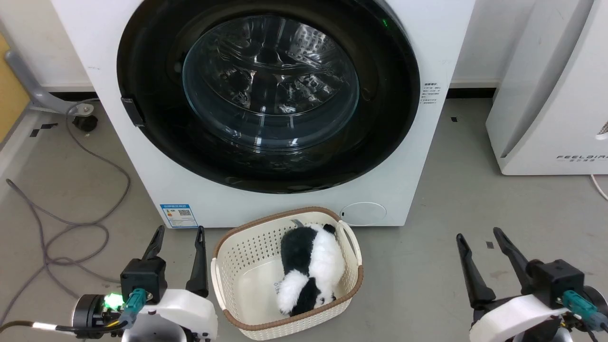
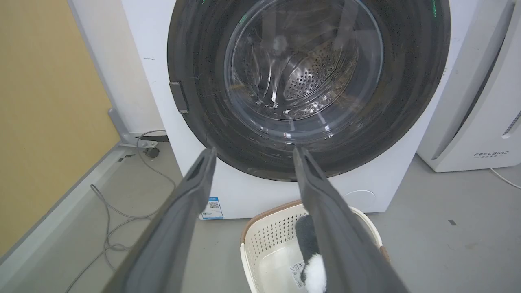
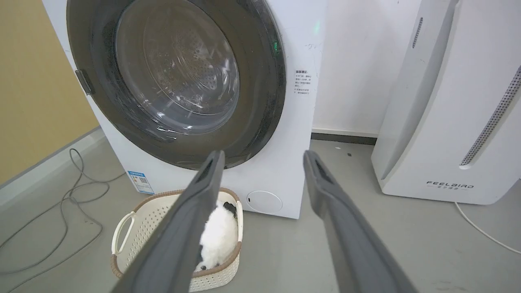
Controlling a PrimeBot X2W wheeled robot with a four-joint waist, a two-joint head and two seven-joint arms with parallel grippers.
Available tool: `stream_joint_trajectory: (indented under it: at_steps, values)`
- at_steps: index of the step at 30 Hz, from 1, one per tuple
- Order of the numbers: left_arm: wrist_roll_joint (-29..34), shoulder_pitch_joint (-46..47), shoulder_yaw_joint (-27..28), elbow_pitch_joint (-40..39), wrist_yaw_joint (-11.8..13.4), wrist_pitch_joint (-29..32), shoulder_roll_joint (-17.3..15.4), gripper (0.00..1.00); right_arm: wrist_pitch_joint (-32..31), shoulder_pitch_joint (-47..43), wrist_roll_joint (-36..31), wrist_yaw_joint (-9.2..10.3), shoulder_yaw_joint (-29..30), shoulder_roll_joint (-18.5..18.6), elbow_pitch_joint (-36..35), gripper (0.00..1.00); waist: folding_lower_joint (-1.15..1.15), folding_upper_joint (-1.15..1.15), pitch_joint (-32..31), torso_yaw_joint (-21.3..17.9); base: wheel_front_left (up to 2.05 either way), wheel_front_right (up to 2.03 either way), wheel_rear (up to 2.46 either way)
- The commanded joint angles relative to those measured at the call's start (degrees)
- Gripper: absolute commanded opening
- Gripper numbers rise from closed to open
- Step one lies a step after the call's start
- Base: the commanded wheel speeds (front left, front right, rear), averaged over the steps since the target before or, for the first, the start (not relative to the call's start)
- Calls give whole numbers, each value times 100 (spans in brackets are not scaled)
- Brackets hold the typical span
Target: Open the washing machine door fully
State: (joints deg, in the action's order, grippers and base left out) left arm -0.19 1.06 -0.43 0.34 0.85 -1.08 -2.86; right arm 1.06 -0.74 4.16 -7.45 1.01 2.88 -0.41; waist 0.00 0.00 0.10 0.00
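Observation:
The white washing machine [image 1: 418, 156] stands straight ahead, its round glossy black door [image 1: 380, 118] lying flat against the front, with the steel drum visible through the clear glass bowl. A small dark handle tab [image 1: 132, 111] sits on the door's left rim. In the left wrist view the door [image 2: 407, 81] faces me; in the right wrist view the door [image 3: 260, 81] is seen at an angle. My left gripper [image 1: 179, 232] is open at the lower left, well short of the machine. My right gripper [image 1: 479, 232] is open at the lower right, holding nothing.
A cream basket [image 1: 237, 270] holding a black-and-white plush toy [image 1: 311, 268] sits on the floor before the machine, between my grippers. A white FEELBIRD appliance [image 1: 551, 95] stands to the right. Grey cables [image 1: 71, 223] loop on the floor at left, near a yellow panel [image 2: 40, 122].

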Motion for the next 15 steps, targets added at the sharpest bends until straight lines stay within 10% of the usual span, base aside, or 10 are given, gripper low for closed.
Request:
stream_joint_trajectory:
  at_steps: [1, 7, 8, 15]
  values:
    - [-34, 7, -15, 12, 36, -54, 0, 100, 60, 1, 131, 0, 31, 0, -28, 100, 0, 0, 0, 1, 0, 0, 0]
    - [-38, 8, -40, 19, 95, -126, 0, 100, 131, 4, 469, -1, 73, 0, -37, 96, 0, 0, 2, 6, 0, 0, 0]
    - [-38, 8, -43, 21, 104, -138, 0, 100, 143, 6, 528, -1, 81, 0, -38, 6, 0, 0, 3, 8, 0, 0, 0]
    - [-34, 15, -62, 36, 167, -222, 0, 100, 227, 66, 1153, -1, 148, 0, 24, 0, 0, 0, 22, 23, 0, 0, 0]
